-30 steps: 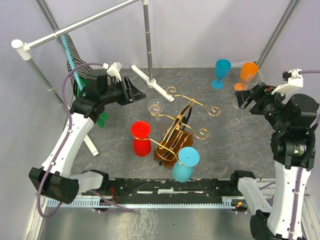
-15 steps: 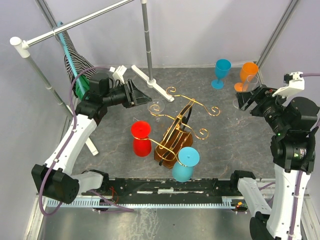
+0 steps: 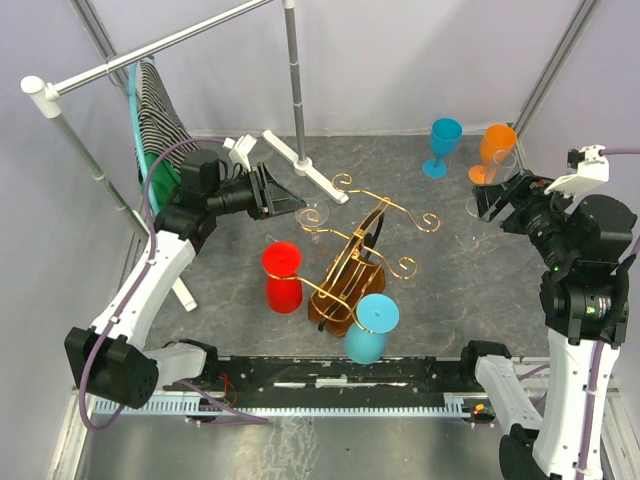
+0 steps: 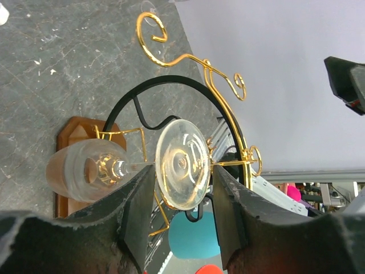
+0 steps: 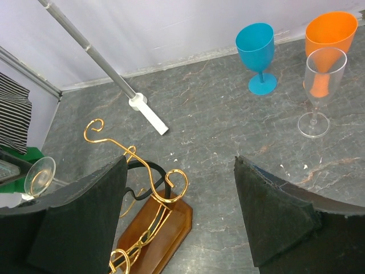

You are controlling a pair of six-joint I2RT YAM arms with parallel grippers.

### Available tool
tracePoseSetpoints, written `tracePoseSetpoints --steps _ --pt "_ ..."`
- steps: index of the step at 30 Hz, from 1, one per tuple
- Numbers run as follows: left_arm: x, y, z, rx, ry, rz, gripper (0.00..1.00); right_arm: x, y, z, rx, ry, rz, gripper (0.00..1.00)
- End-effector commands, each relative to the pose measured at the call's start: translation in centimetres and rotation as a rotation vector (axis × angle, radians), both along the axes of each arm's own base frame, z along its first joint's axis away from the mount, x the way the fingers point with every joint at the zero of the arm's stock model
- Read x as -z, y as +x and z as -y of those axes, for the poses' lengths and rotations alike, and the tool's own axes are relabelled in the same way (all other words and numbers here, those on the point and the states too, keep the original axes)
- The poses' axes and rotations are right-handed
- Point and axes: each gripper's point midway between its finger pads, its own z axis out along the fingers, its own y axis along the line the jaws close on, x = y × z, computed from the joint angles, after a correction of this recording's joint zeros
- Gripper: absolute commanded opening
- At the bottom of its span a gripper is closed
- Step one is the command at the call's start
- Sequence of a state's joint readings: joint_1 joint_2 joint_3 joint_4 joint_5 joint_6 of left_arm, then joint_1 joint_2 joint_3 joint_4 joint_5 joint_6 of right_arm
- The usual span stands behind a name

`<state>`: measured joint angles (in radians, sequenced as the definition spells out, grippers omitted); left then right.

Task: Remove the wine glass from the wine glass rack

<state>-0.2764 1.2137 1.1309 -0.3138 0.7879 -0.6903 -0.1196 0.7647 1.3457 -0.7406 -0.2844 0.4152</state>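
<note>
A clear wine glass hangs upside down on the back left arm of the gold wire wine glass rack, which stands on a brown wooden base mid-table. In the left wrist view its round foot sits between my two black fingers, with a thin gap on the right side, and its bowl points left. My left gripper is open around that foot. My right gripper hovers wide open at the far right, holding nothing, pointing nearly level across the table.
A red cup and a teal cup sit at the rack's near side. A blue goblet, an orange goblet and a clear glass stand at the back right. A grey pole frame carries striped cloth.
My left gripper has moved right, up to the hanging glass's foot, at about the same width. The striped cloth on the pole has swung. The right arm has barely shifted.
</note>
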Motion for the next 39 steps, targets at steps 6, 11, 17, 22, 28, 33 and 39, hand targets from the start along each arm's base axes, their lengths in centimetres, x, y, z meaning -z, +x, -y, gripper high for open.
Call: tracePoseSetpoints --steps 6,11,17,22,28,33,39 --pt "-4.1 -1.7 0.9 0.063 -0.097 0.068 0.48 -1.0 0.3 0.4 0.020 -0.007 0.051 0.84" --pt "-4.1 -1.8 1.3 0.050 -0.091 0.068 0.46 -1.1 0.2 0.1 0.010 0.005 0.054 0.84" --pt "-3.8 -1.5 1.7 0.013 -0.078 0.071 0.41 -1.1 0.0 -1.2 -0.052 0.060 0.047 0.83" --pt "-3.9 -1.1 1.7 -0.026 -0.080 0.078 0.37 -0.5 -0.4 -3.4 -0.160 0.166 0.048 0.83" --pt "-3.4 -0.7 2.0 -0.053 -0.080 0.071 0.36 1.1 -1.9 -6.4 -0.357 0.203 -0.015 0.83" --pt "-2.8 -0.6 3.1 -0.060 -0.063 0.067 0.37 1.0 -3.1 -6.6 -0.376 0.160 -0.011 0.83" --pt "-2.5 -0.8 4.0 -0.061 -0.023 0.075 0.35 1.1 -3.1 -6.4 -0.360 0.150 -0.014 0.83"
